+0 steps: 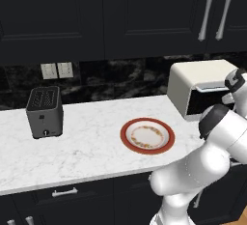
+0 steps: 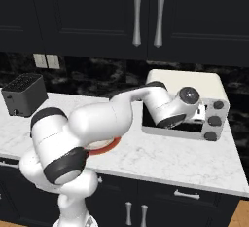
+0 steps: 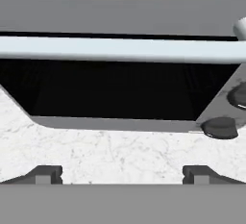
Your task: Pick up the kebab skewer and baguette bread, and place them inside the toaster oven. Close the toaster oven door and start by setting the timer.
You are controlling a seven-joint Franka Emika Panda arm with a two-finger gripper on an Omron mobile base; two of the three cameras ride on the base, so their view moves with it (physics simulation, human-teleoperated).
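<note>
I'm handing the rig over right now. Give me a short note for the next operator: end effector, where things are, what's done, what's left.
End effector: open, empty, facing the toaster oven door, close to its pale handle.
Toaster oven: right end of the counter; door looks nearly or fully closed, can't confirm.
Plate: bare; skewer and baguette are off it, presumably inside, but the dark glass hides the interior.
Left: confirm the door is shut, then turn the timer among the knobs on the right.

White marble counter (image 1: pixel 91 156) bears slot toaster (image 1: pixel 44 111), plate (image 1: pixel 147 135), toaster oven (image 1: pixel 200 88).
</note>
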